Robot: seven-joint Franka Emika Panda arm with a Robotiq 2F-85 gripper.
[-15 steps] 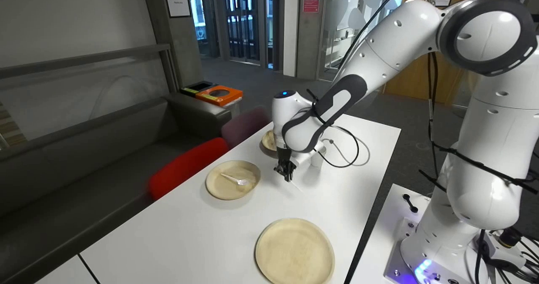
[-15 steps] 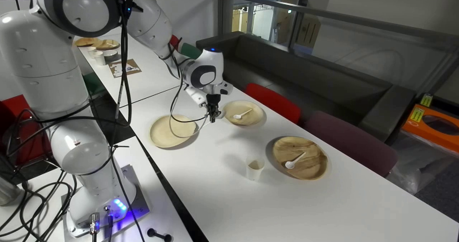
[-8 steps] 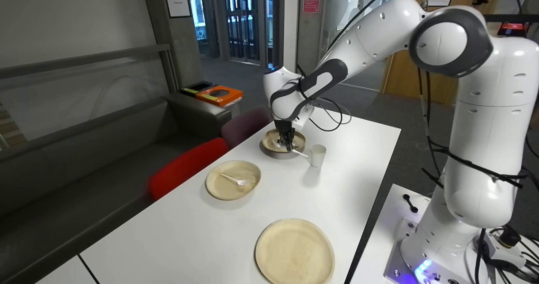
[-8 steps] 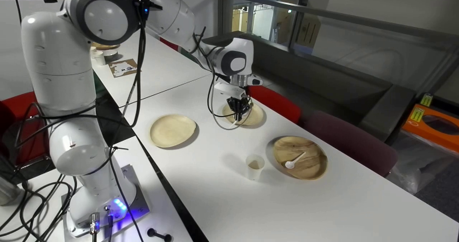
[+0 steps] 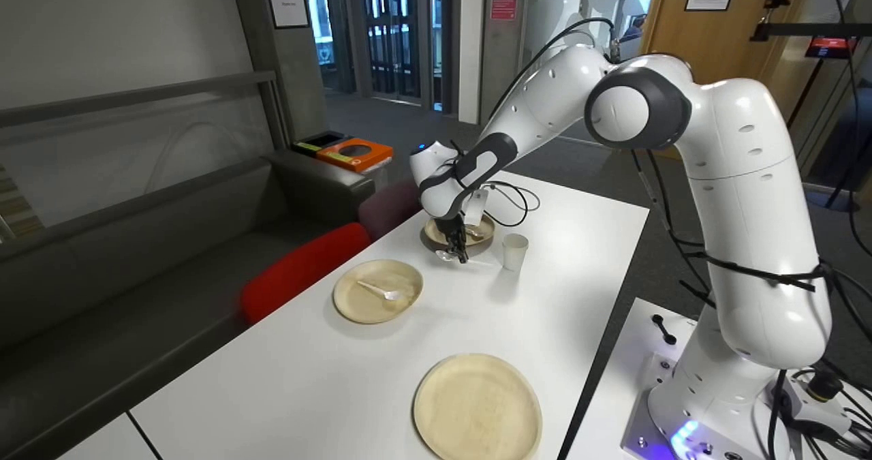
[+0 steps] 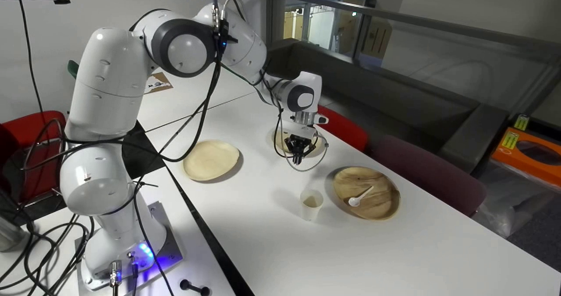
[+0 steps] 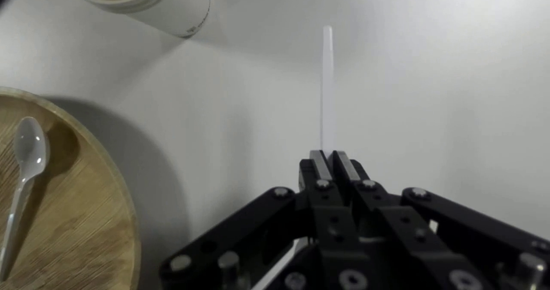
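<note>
My gripper is shut on a white plastic spoon; its handle points straight out from the fingertips in the wrist view. In an exterior view the gripper hangs low over the white table, with the held spoon's bowl on one side. I cannot tell if the spoon touches the table. In an exterior view the gripper hides most of the spoon. A white paper cup and a round wooden plate bearing another white spoon are nearby. The cup also shows in both exterior views.
A second wooden plate with a spoon lies near the red chair. A bare round plate lies nearer the robot base. A grey sofa runs along the table's far side. Cables hang from the arm.
My gripper, shut on the spoon, has moved away from the bare plate toward the cup and the plate beside it, then come down lower toward the table. The plates and cup have not moved.
</note>
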